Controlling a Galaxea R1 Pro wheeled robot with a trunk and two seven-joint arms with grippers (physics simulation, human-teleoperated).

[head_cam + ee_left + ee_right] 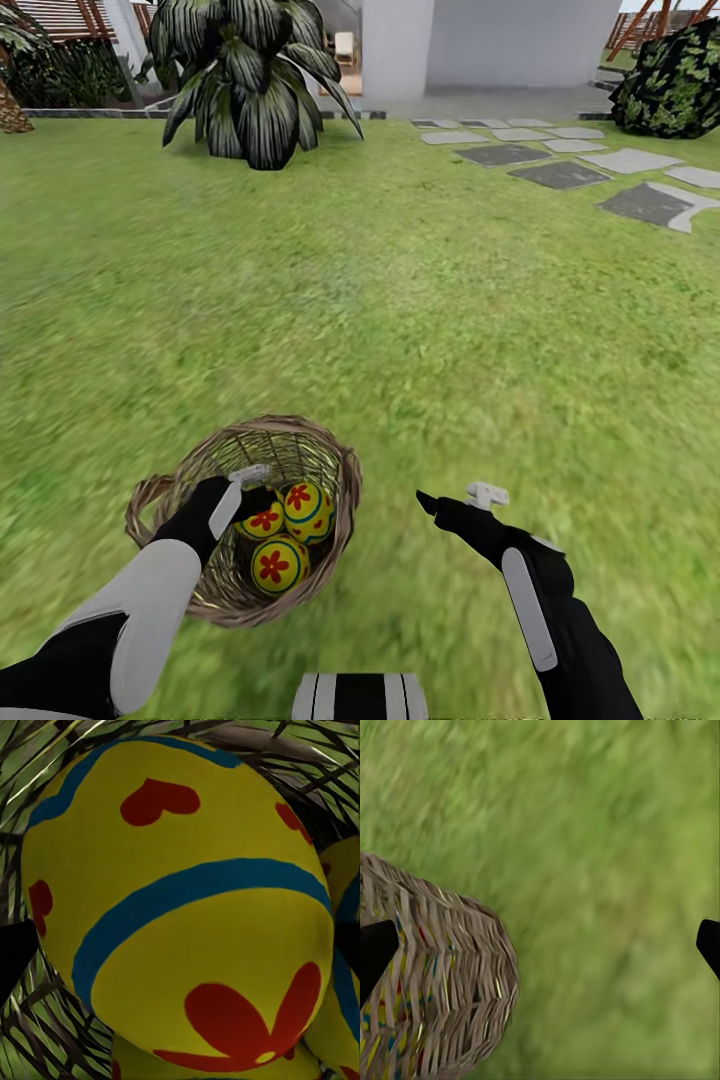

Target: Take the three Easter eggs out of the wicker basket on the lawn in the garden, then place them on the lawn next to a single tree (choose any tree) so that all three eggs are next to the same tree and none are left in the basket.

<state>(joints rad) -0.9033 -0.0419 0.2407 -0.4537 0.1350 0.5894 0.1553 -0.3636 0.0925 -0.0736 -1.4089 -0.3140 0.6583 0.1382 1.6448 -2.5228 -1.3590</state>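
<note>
The wicker basket [160, 500] sits on the lawn [400, 300] close in front of me, holding three Easter eggs [308, 508], yellow with red flowers and blue bands. My left gripper [255, 492] reaches down into the basket over the egg [265, 521] nearest it. In the left wrist view that egg [180, 877] looms very close between the open left gripper [180, 945], a black fingertip at each side. My right gripper [455, 497] hangs open over grass just right of the basket, whose woven wall [442, 997] shows beside the right gripper [540, 945]. A tree is in view at far left.
A spiky dark-leaved plant [250, 80] stands at the lawn's far edge, with a scaly palm trunk [10, 105] at far left and a dark bush [670, 80] at far right. Grey stepping stones [560, 170] lie far right. A white building wall [480, 45] rises behind.
</note>
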